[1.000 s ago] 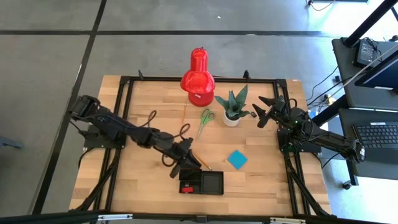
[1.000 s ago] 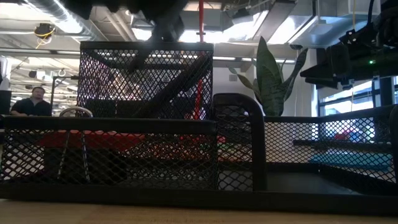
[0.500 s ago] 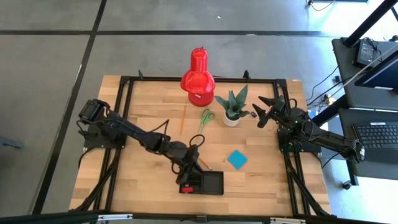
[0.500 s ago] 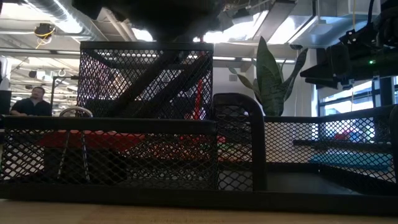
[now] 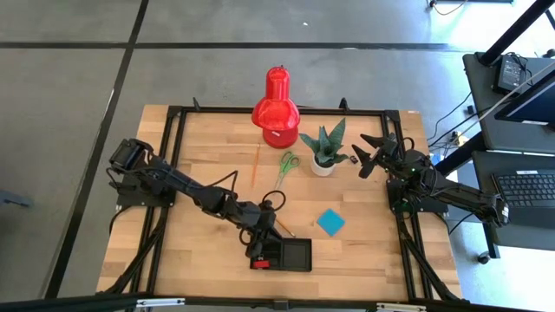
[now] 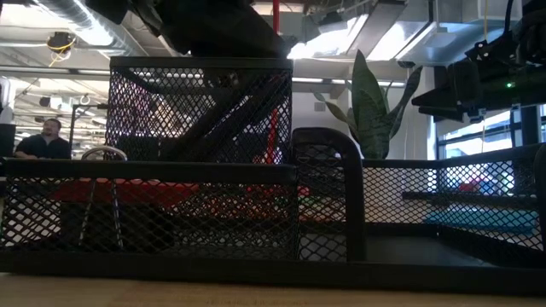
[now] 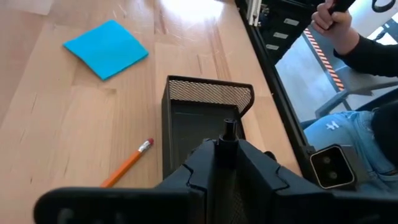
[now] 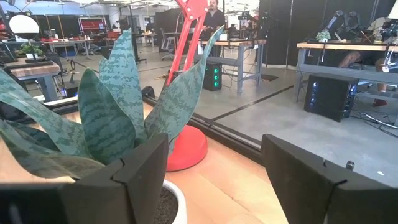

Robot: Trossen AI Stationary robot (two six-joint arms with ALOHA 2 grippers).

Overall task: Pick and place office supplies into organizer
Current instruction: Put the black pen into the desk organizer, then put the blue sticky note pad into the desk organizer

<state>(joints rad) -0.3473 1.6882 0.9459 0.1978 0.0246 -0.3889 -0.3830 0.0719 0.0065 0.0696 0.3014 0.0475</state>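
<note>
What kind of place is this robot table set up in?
Probably a robotics lab or open workshop: a bare concrete floor around the table, workbenches with equipment behind, and a desk with a keyboard alongside.

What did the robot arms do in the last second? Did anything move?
The left gripper lowered over the organizer, with a black pen clamped between its fingers. The right gripper stayed by the plant; the blue note pad and scissors didn't move.

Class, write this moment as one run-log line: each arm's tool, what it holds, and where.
left tool: shut on black pen, over organizer | right tool: open, waiting beside plant | note pad: on table
</note>
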